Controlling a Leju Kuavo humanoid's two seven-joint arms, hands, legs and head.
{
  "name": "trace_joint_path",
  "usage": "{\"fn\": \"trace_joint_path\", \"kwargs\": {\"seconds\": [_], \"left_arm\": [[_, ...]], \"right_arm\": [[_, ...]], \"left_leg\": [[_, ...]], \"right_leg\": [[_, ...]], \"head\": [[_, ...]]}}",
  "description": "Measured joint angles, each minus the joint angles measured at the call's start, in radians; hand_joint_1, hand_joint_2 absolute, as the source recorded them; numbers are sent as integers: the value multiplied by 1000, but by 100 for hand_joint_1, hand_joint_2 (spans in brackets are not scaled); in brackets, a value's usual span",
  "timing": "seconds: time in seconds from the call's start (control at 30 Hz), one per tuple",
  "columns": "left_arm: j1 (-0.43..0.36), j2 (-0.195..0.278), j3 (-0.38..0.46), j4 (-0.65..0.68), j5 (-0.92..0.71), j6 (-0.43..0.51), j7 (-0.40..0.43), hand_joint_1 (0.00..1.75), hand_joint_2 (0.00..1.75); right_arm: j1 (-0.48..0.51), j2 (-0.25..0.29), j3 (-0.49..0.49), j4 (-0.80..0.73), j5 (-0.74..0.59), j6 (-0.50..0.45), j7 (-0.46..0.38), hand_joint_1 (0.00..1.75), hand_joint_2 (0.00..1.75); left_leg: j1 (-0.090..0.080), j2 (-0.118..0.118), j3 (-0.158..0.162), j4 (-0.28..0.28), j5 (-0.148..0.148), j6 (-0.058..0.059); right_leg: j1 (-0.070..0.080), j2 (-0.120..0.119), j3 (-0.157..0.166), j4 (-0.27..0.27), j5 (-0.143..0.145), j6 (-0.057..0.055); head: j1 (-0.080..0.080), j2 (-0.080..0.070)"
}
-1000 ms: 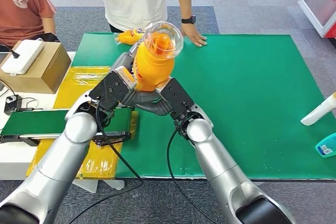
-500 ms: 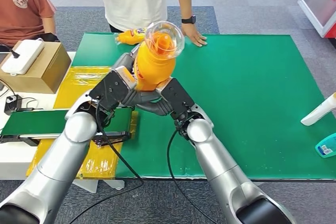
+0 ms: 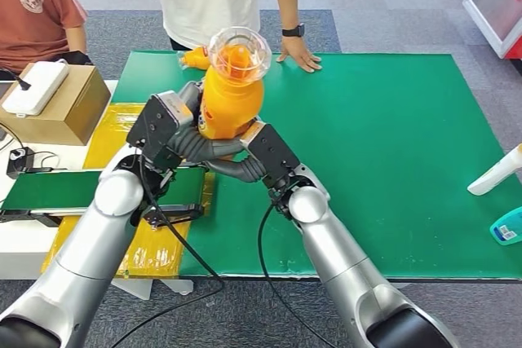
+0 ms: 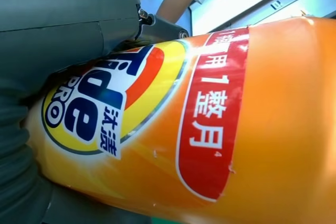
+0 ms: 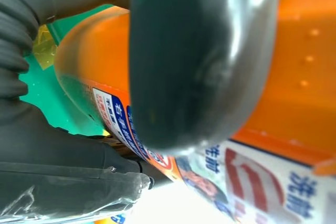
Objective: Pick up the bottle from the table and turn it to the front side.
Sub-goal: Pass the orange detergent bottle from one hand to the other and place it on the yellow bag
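Observation:
An orange detergent bottle (image 3: 232, 97) with a clear cap is held upright above the green mat (image 3: 382, 144), cap toward the camera. My left hand (image 3: 184, 132) grips it from the left and my right hand (image 3: 246, 156) cradles it from below on the right. The left wrist view faces the bottle (image 4: 190, 124) close up, with its Tide logo and a red label. In the right wrist view a dark finger (image 5: 190, 61) lies across the orange bottle (image 5: 301, 72) above its printed back label.
A second orange bottle (image 3: 196, 57) lies at the mat's far edge. A person stands behind the table with one hand (image 3: 299, 52) on the mat. A cardboard box (image 3: 55, 103) sits left, beside yellow sheeting (image 3: 117, 132). White and blue items (image 3: 502, 201) lie at the right edge.
Both hands have lifted the bottle slightly up and to the left, and it now stands more upright with the cap pointing at the camera.

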Motion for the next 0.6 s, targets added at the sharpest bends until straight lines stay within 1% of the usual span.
{"fn": "trace_joint_path", "kwargs": {"seconds": [0.03,0.07,0.17,0.2,0.4,0.6], "left_arm": [[0,0,0,1,4,0,0,175,175],[1,1,1,2,7,0,0,175,175],[2,3,1,6,13,2,0,175,175],[3,3,1,8,14,5,-1,175,175],[21,6,4,14,13,52,-12,175,175],[35,24,44,9,10,94,-21,175,175]], "right_arm": [[0,0,1,0,-1,-1,3,175,175],[0,0,3,0,-2,-4,7,147,175],[0,0,6,6,-6,-15,17,16,175],[-2,0,6,12,-9,-21,18,0,175],[-32,0,3,70,-17,-58,33,0,175],[-72,0,-10,152,-11,-77,57,0,175]], "left_leg": [[0,0,0,0,0,0],[0,0,0,0,0,0],[0,0,0,0,0,0],[0,0,0,0,0,0],[0,0,0,0,0,0],[0,0,0,0,0,0]], "right_leg": [[0,0,0,0,0,0],[0,0,0,0,0,0],[0,0,0,0,0,0],[0,0,0,0,0,0],[0,0,0,0,0,0],[0,0,-1,0,0,0]], "head": [[0,0],[0,0],[0,0],[0,0],[0,0],[0,0]]}}
